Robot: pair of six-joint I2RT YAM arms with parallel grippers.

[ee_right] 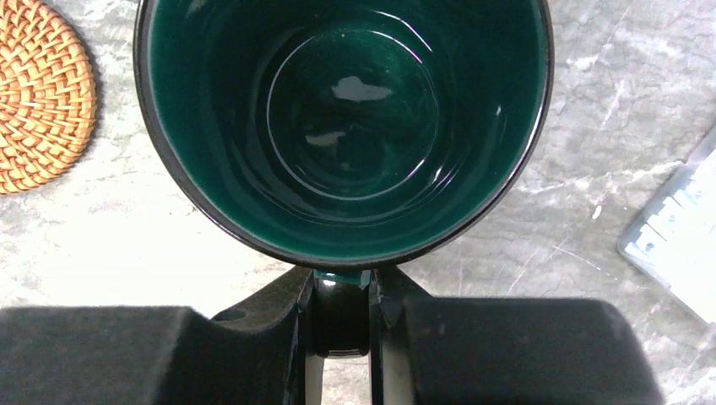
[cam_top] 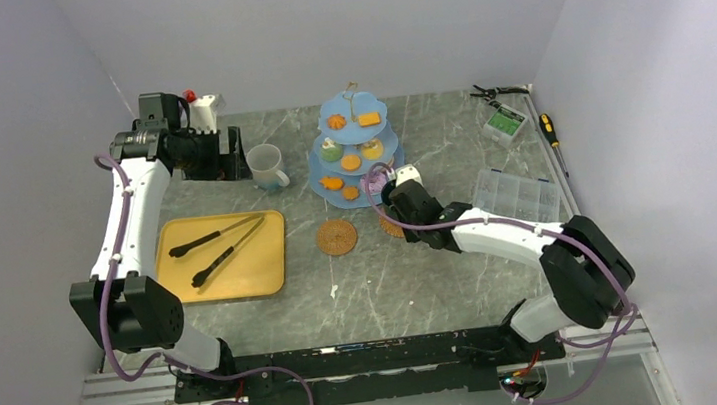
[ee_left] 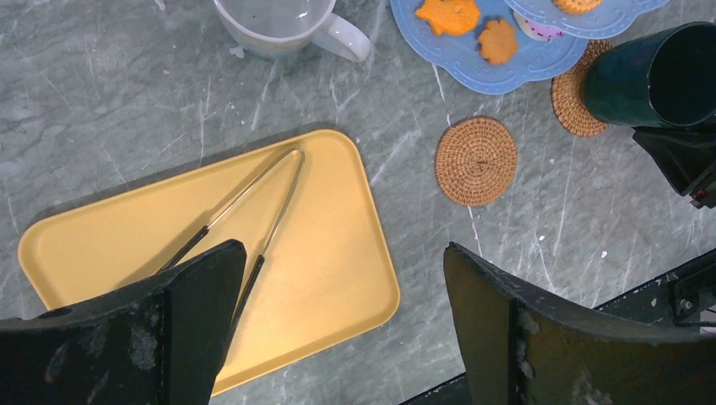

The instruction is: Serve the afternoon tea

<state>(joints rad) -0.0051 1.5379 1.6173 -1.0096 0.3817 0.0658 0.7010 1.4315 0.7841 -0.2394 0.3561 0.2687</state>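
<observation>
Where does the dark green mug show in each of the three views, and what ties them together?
Top external: dark green mug at centre, by the stand's near right edge, mostly hidden.
Left wrist: upper right corner, tilted.
Right wrist: fills the upper frame, handle clamped in the right pincer.
Shared landmark: woven coasters on the marble.

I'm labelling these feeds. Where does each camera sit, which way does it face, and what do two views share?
Top external: fixed above and behind the bases, looking down over the table; left arm and right arm show.
Left wrist: on the left arm, looking down past the open left gripper at the yellow tray and tongs.
Right wrist: on the right arm, looking into the green mug, its handle pinched by the right gripper.
Shared: both wrist views show the green mug; top and left wrist show the yellow tray.
</observation>
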